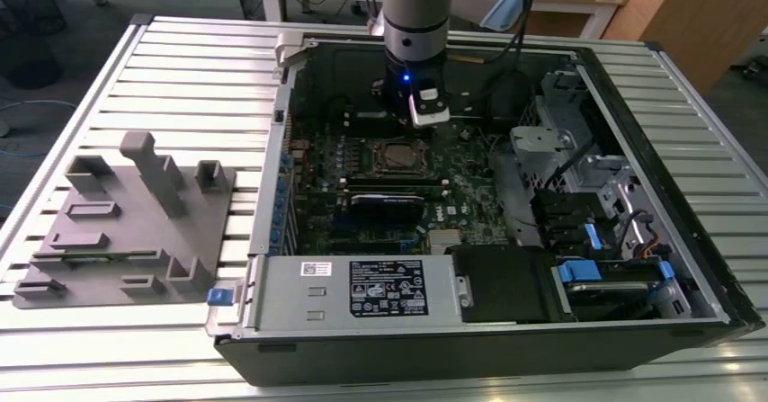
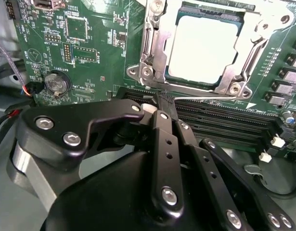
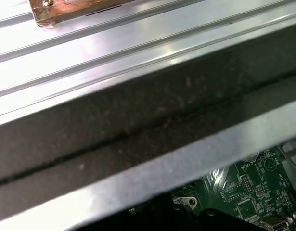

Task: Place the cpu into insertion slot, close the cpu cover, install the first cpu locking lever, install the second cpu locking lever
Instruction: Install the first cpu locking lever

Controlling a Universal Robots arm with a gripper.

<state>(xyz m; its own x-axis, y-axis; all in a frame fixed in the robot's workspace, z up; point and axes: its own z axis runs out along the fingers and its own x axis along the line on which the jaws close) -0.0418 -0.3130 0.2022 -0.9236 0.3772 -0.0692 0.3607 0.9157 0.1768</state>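
Observation:
In the second wrist view the cpu [image 2: 203,45] lies flat in the insertion slot [image 2: 173,77], its pale silver face showing through the window of the cpu cover [image 2: 154,45], which lies down around it. A thin locking lever [image 2: 210,98] runs along the socket's edge nearest my fingers. My gripper [image 2: 163,102] hovers over the black memory slots [image 2: 225,120] just short of that edge, black fingers [image 2: 162,144] drawn together with nothing seen between them. In the exterior view the gripper [image 1: 415,125] hangs inside the open computer case, just beyond the insertion slot [image 1: 394,156].
The green motherboard [image 1: 462,173] lies in the open black case [image 1: 672,186]. A grey power-supply box [image 1: 360,290] fills the near side and drive bays [image 1: 576,164] stand at the exterior view's right. A grey fixture block [image 1: 132,222] rests on the slatted table [image 1: 192,69].

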